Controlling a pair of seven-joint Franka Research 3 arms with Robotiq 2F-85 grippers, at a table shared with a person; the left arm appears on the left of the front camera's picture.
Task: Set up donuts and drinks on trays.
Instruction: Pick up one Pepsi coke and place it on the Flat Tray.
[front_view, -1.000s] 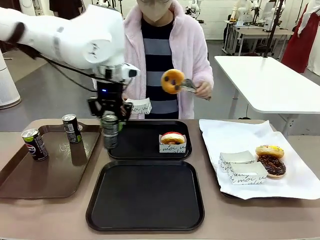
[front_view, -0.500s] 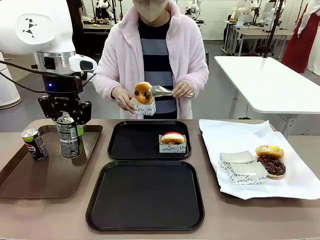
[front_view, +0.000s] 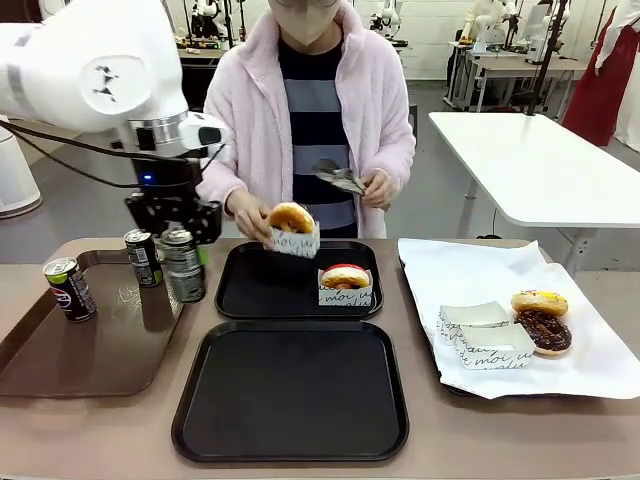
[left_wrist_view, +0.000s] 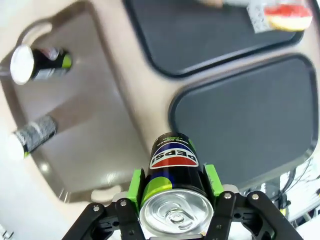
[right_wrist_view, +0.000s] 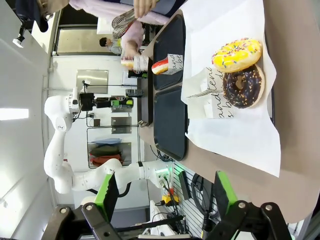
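My left gripper (front_view: 183, 238) is shut on a dark drink can (front_view: 186, 275), held upright just above the brown tray's right rim. In the left wrist view the can (left_wrist_view: 172, 172) sits between the green pads (left_wrist_view: 136, 181). Two more cans (front_view: 143, 257) (front_view: 69, 288) stand on the brown tray (front_view: 90, 370). The person's hand holds a sleeved donut (front_view: 293, 228) over the far black tray (front_view: 250, 290), which carries a pink donut (front_view: 345, 282) in a sleeve. The near black tray (front_view: 290, 390) has nothing on it. My right gripper (right_wrist_view: 166, 196) stands open above the table's right end.
The white-paper-lined tray (front_view: 600, 370) at the right holds a yellow donut (front_view: 539, 302), a chocolate donut (front_view: 545, 331) and paper sleeves (front_view: 485, 338). The person's other hand holds tongs (front_view: 338, 177). A white table (front_view: 540, 160) stands behind on the right.
My left arm swung the can left over the brown tray, then back right to its rim. The person slipped the tonged donut into a sleeve and lowered it toward the far tray.
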